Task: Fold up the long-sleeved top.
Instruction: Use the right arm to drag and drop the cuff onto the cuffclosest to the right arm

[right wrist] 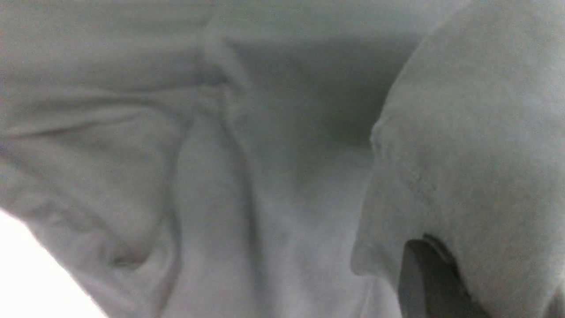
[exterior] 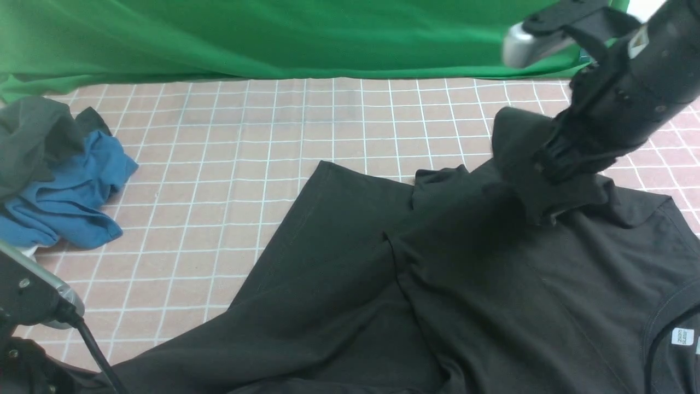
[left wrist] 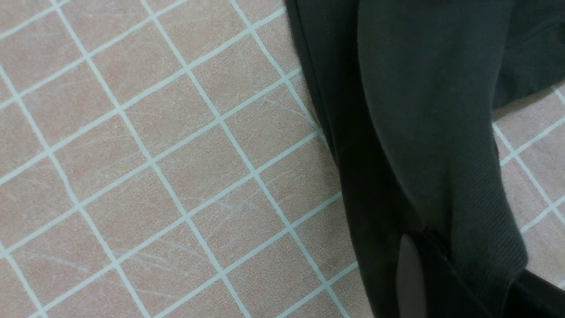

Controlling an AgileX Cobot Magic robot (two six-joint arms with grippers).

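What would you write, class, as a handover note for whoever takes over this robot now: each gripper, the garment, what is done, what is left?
Left gripper: shut on part of the large black thin jersey long-sleeved top, at near left.
Right gripper: shut on a bunch of the same top, raised off the pink tiled table at far right.
Top: mostly spread flat, its white neck label at near right.
Done: both grips taken; no finished fold shows.
Left: carry the held parts over and finish the fold.
Crumpled blue garment and dark grey-green garment lie apart at the left; leave them.
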